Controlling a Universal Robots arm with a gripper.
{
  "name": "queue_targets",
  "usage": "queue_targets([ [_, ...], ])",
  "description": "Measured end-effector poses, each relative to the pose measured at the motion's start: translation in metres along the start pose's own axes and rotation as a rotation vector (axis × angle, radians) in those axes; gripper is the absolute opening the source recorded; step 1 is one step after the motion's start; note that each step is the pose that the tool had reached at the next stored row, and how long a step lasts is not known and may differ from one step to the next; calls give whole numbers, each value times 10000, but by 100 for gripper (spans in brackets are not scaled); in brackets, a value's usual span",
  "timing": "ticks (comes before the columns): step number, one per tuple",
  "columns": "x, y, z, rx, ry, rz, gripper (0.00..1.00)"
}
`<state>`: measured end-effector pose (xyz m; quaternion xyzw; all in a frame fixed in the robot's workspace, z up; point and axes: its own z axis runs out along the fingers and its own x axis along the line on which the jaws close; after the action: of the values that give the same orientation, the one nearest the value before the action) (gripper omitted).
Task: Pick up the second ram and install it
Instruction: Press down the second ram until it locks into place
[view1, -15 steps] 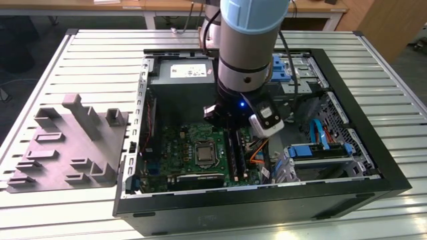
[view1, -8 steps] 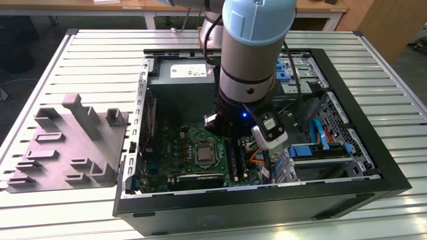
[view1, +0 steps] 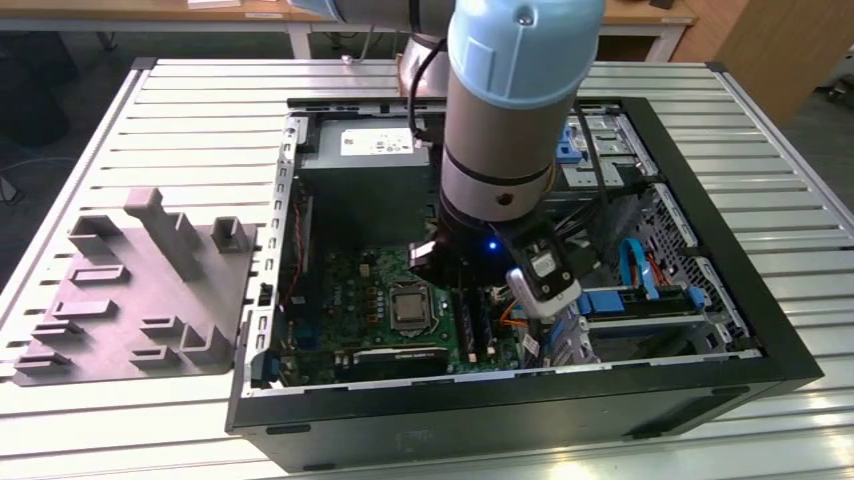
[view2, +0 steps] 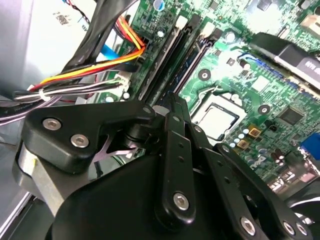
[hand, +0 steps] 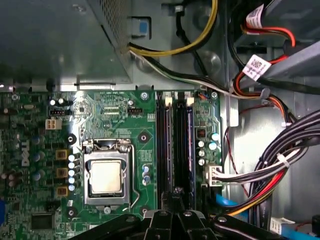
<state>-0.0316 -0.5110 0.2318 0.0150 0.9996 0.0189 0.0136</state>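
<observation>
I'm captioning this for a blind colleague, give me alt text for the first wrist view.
The gripper sits low over the long black memory slots on a green motherboard, beside the processor socket. Bundled cables run along one side, below a grey power supply.

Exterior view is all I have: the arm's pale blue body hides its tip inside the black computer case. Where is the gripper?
Observer: In the first wrist view the gripper sits at one end of the long black memory slots on the green motherboard.
Operator: Is the thin dark memory stick seated?
Observer: Cannot tell; in the second wrist view the gripper's black links cover the slots' near end.
Operator: Anything crowding it?
Observer: A bundle of red, yellow and black wires reaches a connector beside the slots.
</observation>
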Motion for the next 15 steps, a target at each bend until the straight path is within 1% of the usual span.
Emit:
queue_targets([
  [2,-2,-18,0,-1,0,-2,11],
  [6,-3,-85,1,0,1,-1,11],
  [15,-6,-167,12,-2,0,-1,11],
])
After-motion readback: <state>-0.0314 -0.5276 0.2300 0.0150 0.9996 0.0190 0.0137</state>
